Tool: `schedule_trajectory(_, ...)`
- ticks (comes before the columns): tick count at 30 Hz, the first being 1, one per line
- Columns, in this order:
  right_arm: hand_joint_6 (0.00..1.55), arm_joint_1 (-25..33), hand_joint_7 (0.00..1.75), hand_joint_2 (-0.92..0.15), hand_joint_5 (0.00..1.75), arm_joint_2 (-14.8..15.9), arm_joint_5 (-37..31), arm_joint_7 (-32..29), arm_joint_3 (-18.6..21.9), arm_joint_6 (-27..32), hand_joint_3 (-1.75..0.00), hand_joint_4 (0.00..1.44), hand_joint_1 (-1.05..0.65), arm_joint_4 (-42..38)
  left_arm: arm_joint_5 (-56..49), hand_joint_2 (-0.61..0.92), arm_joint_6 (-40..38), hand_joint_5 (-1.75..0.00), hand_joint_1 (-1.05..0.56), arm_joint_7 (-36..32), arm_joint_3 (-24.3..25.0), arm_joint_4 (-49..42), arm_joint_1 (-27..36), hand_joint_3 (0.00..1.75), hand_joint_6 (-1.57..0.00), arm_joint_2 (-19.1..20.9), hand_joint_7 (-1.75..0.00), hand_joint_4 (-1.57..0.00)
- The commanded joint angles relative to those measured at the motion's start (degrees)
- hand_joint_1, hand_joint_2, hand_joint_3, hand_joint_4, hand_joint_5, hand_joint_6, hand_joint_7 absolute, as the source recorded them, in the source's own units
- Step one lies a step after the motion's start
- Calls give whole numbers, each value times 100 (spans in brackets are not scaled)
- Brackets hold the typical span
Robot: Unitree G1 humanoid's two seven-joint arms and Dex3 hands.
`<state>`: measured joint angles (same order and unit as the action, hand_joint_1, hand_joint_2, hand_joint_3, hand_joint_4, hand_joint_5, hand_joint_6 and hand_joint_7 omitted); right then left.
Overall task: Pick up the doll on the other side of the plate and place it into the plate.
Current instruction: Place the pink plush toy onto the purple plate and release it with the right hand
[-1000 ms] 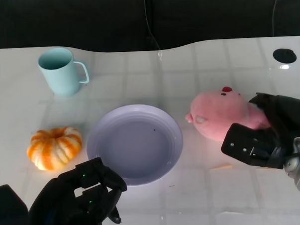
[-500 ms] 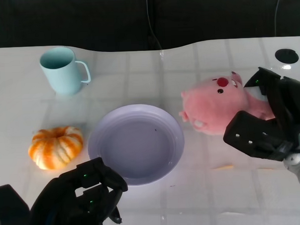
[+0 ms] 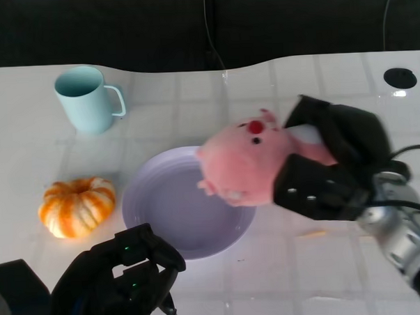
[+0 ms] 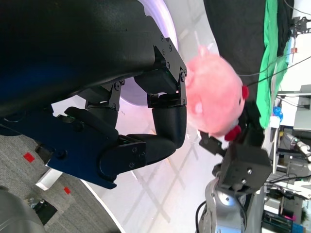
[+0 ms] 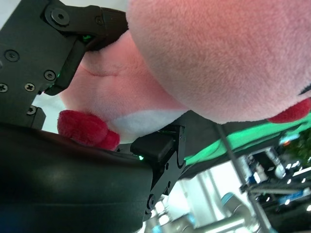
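Note:
A pink plush pig doll (image 3: 245, 161) hangs in the air over the right rim of the lavender plate (image 3: 170, 208). My right hand (image 3: 329, 163) grips it from the right side. The doll fills the right wrist view (image 5: 204, 53), pressed between black fingers (image 5: 53, 43). It shows pink with red marks in the left wrist view (image 4: 216, 94), held by the right hand (image 4: 243, 160). My left hand (image 3: 121, 283) hovers at the front left of the plate, fingers curled in, holding nothing; the same curled fingers (image 4: 146, 131) show in its wrist view.
A light blue mug (image 3: 85, 99) stands at the back left. An orange and white pumpkin (image 3: 76, 205) lies left of the plate. A small tan scrap (image 3: 312, 232) lies on the white table right of the plate. Dark holes (image 3: 400, 78) mark the table's far corners.
My right hand has lifted the doll off the table and carried it left, from beside the plate to over the plate's right rim. The left hand has stayed put.

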<state>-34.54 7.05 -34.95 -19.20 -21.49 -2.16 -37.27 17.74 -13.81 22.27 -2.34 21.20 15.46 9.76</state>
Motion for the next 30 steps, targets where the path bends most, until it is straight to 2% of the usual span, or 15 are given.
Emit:
schedule_trajectory(1, 78, -349, 172, -31, 175, -214, -14, 110, -80, 79, -127, 93, -18, -200, -75, 75, 100, -175, -40, -56, -2, -31, -13, 80, -66, 11, -138, -62)
schedule_trajectory(5, 83, -664, 155, -37, 175, -516, -78, 172, -255, 59, -117, 91, -20, -634, -85, 74, 93, -175, -40, -72, -25, -40, -24, 81, -66, -16, -137, -61)
schedule_trajectory(13, 83, -1352, 156, -42, 175, -1227, 41, 191, -396, 50, -112, 93, -18, -1797, -85, 73, 9, -175, -40, -161, -99, -19, -23, 81, -67, -84, -137, -62)
schedule_trajectory(20, 78, -1730, 146, -52, 175, -1643, 153, 375, -363, 156, -91, 87, -17, -2397, -88, 72, 154, -175, -40, -129, -138, -66, -28, 84, -68, -84, -137, -65)
schedule_trajectory(21, 81, -1742, 133, -56, 175, -1678, 195, 404, -342, 171, -84, 83, -16, -2420, -99, 72, 164, -175, -40, -134, -143, -61, -26, 84, -68, -79, -137, -65)
schedule_trajectory(23, 84, -1752, 121, -60, 175, -1733, 269, 459, -306, 198, -75, 81, -15, -2440, -92, 72, 161, -175, -41, -138, -148, -47, -21, 85, -68, -73, -137, -65)
schedule_trajectory(24, 86, -1737, 90, -68, 158, -1754, 292, 461, -299, 187, -53, 81, -19, -2432, -67, 72, 158, -175, -41, -125, -143, -46, -22, 85, -68, -71, -137, -65)
schedule_trajectory(25, 91, -1728, 66, -74, 151, -1765, 307, 457, -301, 177, -36, 81, -21, -2428, -48, 72, 158, -175, -40, -113, -139, -47, -23, 85, -68, -71, -137, -65)
schedule_trajectory(26, 95, -1715, 50, -80, 148, -1770, 321, 498, -310, 177, -24, 81, -22, -2418, -44, 72, 143, -175, -40, -116, -136, -41, -25, 85, -67, -67, -137, -65)
schedule_trajectory(27, 88, -1704, 31, -86, 129, -1757, 324, 577, -330, 167, -16, 74, -26, -2400, -43, 71, 137, -175, -41, -119, -131, -43, -28, 84, -67, -65, -137, -65)
schedule_trajectory(29, 78, -1698, 12, -90, 96, -1727, 343, 828, -352, 205, -12, 70, -32, -2350, -31, 71, 132, -175, -41, -114, -120, -52, -34, 84, -68, -63, -137, -65)
schedule_trajectory(30, 67, -1692, 5, -91, 81, -1683, 330, 1022, -389, 216, -13, 58, -37, -2299, -18, 71, 112, -175, -41, -118, -112, -46, -35, 84, -68, -63, -137, -65)
